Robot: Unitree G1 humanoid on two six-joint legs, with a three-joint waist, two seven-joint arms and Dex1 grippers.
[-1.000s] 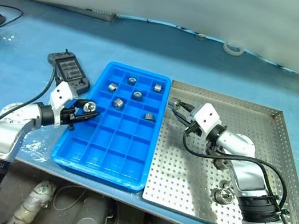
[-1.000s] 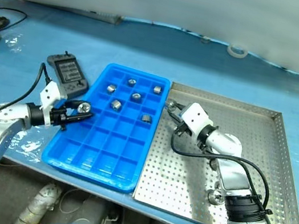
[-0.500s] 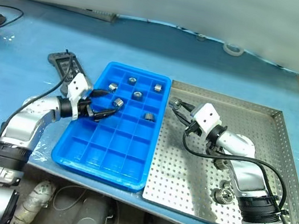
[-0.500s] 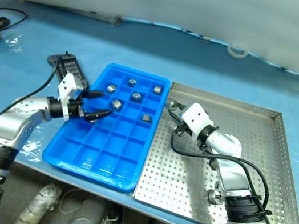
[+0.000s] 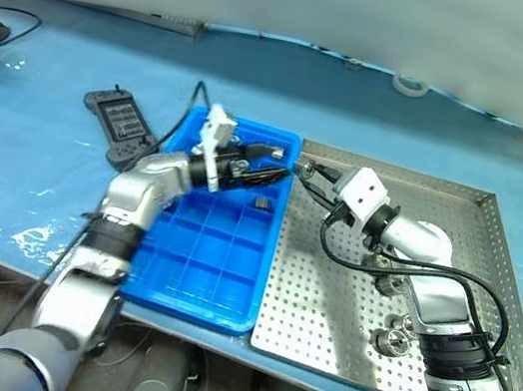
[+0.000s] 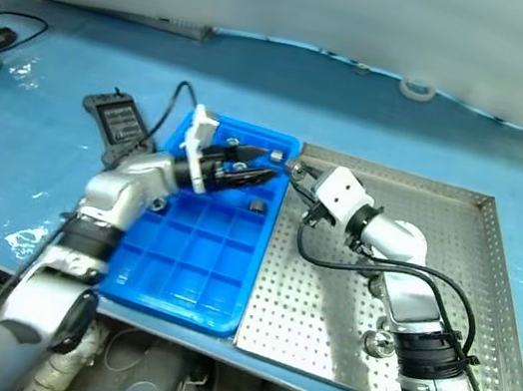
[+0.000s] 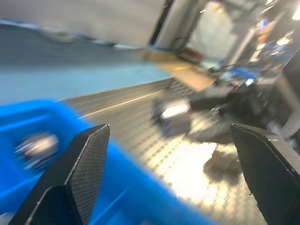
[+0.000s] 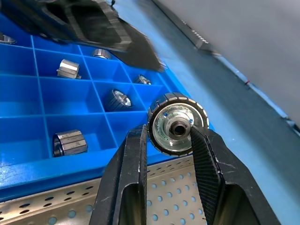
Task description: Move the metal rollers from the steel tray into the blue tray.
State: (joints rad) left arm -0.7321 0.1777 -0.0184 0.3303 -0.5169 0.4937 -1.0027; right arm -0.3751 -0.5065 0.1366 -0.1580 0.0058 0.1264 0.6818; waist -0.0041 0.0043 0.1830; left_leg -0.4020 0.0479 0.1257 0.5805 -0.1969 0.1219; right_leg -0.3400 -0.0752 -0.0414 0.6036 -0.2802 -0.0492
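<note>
The right claw [image 8: 168,140] pinches a ribbed shiny metal roller [image 8: 177,123]; the left claw [image 5: 271,169] gapes empty.

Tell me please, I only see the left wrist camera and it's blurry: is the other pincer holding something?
Observer: Yes, the right pincer grips a roller, right at the blue tray's edge.
Operator: Is my pincer empty?
Observer: Yes, the left pincer is open and empty, above the blue tray's far end.
Operator: Any more to fetch?
Observer: At least another roller lies in the steel tray, beside the right arm.
</note>
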